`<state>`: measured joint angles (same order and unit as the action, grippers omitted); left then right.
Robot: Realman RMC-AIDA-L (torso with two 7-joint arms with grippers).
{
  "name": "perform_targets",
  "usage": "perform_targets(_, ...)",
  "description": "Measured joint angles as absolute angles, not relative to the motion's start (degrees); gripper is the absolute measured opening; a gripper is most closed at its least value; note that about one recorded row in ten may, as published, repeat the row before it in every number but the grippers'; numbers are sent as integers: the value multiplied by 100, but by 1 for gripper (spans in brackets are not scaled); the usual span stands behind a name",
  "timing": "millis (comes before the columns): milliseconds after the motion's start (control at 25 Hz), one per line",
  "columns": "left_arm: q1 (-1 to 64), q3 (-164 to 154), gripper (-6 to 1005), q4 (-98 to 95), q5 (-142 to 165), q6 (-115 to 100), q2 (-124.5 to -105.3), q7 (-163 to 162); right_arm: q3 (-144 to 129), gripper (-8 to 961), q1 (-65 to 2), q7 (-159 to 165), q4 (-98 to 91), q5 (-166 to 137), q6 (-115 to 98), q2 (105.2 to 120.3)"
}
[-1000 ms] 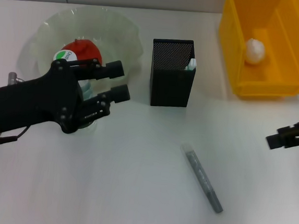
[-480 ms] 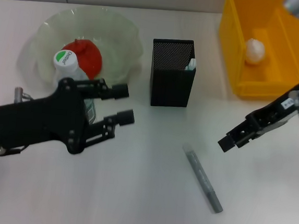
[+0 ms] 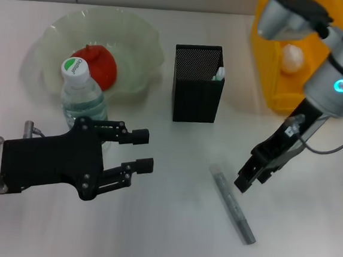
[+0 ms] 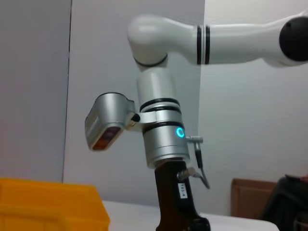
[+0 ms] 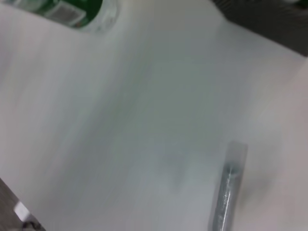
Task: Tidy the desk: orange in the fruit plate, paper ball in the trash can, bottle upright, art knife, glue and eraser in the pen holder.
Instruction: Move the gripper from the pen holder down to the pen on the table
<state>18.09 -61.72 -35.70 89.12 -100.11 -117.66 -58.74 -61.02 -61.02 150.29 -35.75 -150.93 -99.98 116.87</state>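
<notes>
Tabletop [image 3: 163, 224], white and smooth, fills the head view. The left claw [image 3: 144, 151] hovers low over it, black fingers spread apart and holding nothing, just clear of the bottle [image 3: 81, 96], which stands upright with its white cap and green label beside the fruit plate [image 3: 137, 41]. That plate is translucent pale-green glass with a wavy rim, and the lumpy red-orange orange [image 3: 96, 65] sits inside, partly hidden by the bottle cap. The pen holder [image 3: 197, 91], a square black mesh cup, stands in the middle with a white tip showing at its rim; its other contents cannot be made out. The yellow trash can [image 3: 271, 83] is largely covered by the right arm, a white paper ball [image 3: 293, 58] visible inside. The right claw [image 3: 244, 182] hangs just beside the capped end of the art knife [image 3: 233, 205], a slim grey rod lying flat; its fingers are apart.

The left wrist view shows only the right arm against a wall and a corner of the yellow bin.

The right wrist view shows the knife's clear cap, cut off at the edge, and the bottle's green label.
</notes>
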Motion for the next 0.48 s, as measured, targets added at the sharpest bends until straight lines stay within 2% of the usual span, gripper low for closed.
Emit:
perform_targets(200, 1781, -6202, 430, -3434, 8925, -9961, -11782, -5824, -6429, 561, -6215, 15195, -3487, -15095, -9974, 11849)
perform_targets(360, 1837, -6229, 432, -3375, 9109, -9991, -11775, -5888, -6468, 562, -6322, 15225, -3279, -15098, -9880, 11892)
perform_targets(480, 1866, -6216, 520, -3403, 9345, -9978, -11792, -5925, -6473, 559, -6402, 15294, -3100, -15099, -9728, 11894)
